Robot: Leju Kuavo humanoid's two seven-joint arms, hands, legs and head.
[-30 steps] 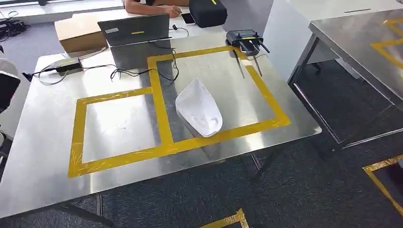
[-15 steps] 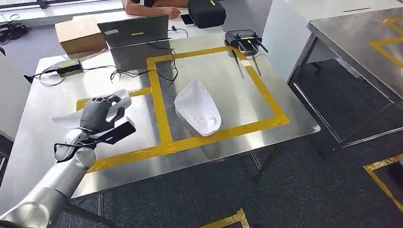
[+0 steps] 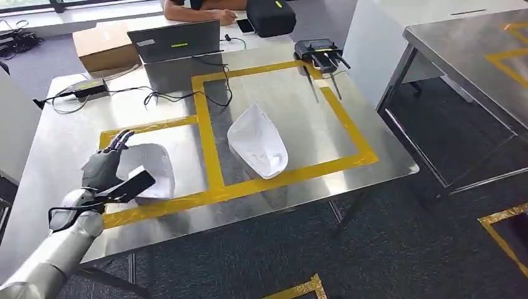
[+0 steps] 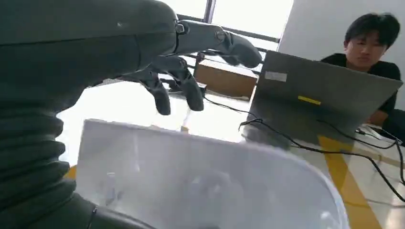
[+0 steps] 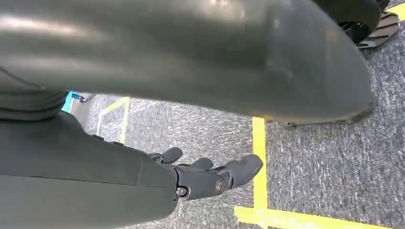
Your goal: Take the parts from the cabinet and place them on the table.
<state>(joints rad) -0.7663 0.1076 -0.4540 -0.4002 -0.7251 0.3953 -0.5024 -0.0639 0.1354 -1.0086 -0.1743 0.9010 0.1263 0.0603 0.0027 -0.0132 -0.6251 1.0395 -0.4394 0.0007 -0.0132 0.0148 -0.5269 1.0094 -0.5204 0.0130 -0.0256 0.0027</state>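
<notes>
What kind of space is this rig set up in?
Likely an indoor robotics lab or test area: steel table marked into zones with yellow tape, a laptop with trailing cables, and a person seated behind it.

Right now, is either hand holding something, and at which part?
Nothing is held. The left hand hovers with its fingers spread above the white part, which lies on the table. The right hand hangs over the floor with nothing in it.
</notes>
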